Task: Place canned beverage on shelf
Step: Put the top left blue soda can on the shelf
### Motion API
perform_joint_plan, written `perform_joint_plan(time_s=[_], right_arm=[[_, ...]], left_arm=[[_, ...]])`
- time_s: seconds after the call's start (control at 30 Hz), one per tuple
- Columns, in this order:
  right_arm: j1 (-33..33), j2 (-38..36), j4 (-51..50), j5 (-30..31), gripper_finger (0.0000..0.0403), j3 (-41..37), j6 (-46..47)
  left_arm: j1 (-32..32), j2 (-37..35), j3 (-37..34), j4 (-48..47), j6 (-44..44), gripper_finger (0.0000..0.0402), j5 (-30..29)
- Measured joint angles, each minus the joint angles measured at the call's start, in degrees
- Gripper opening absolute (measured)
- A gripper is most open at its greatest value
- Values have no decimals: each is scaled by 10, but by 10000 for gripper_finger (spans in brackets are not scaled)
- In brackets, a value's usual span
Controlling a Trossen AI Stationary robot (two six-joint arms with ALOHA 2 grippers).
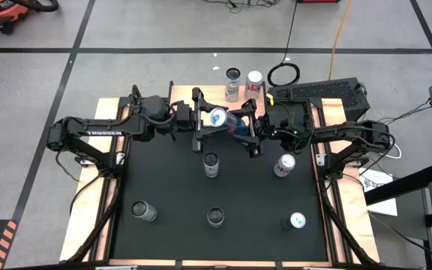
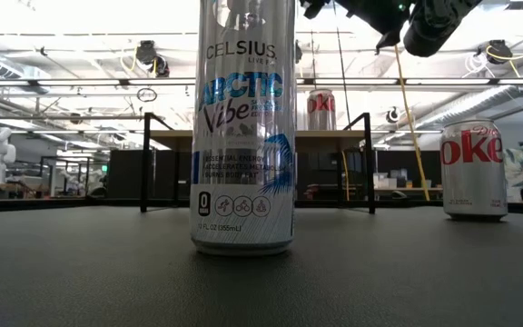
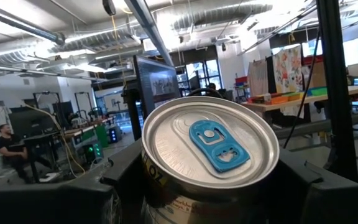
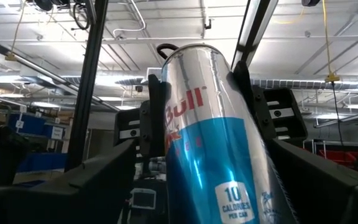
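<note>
- The black surface (image 1: 171,187) carries loose cans: a tall white one (image 1: 211,165) at its middle, a red-and-silver cola can (image 1: 284,165) to the right, and three more along the near edge.
- The shelf (image 1: 201,96), a light-wood board on thin black legs, stands at the far edge of the surface; two cans (image 1: 244,82) stand upright on its right half.
- Both arms reach in from the sides and meet over the far middle of the surface, above the near edge of the shelf.
- The blue-and-silver beverage can (image 1: 227,123) hangs in the air between them, tilted, its top with the blue tab toward the left arm.
- The left claw (image 1: 201,124) pinches the can near its top end, one finger on each side.
- The right claw (image 1: 252,129) sits at the can's bottom end with its fingers (image 4: 61,186) spread wide, standing apart from the can's sides.
</note>
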Motion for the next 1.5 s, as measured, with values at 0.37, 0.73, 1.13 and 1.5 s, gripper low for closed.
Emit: perform_joint_plan(time_s=[0.37,0.73,1.13,1.5], right_arm=[[-31,0,11,1,345,0,33],[-51,-48,8,-98,345,0,35],[-53,-175,-22,-224,345,0,127],[-53,-270,-203,-224,345,0,189]], left_arm=[[0,-14,0,-22,0,240,1],[15,-62,0,-138,30,240,-48],[145,-65,0,-207,-29,240,-15],[262,-59,0,-229,-82,240,109]])
